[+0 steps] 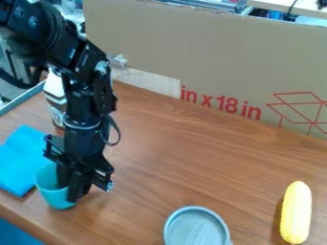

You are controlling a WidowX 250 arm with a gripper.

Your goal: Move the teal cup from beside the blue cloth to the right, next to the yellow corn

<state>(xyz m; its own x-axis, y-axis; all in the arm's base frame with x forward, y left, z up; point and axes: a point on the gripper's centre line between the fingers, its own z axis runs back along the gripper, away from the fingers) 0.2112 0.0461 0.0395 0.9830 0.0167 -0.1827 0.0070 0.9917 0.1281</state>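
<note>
My gripper (73,191) hangs low at the left of the camera view, pointing down at the right side of a teal cup (56,197). One part of it overlaps the cup's opening; it grips the rim. The cup stands on the wooden table beside a folded bright blue cloth (19,160), which lies to its left. Behind the arm, a white and brown patterned container (53,103) is partly hidden.
A grey round lid or dish (197,229) lies at the front edge of the view. A yellow corn-like toy (296,213) is at the right front. A tall cardboard panel (211,52) bounds the wooden table (172,153) at the back.
</note>
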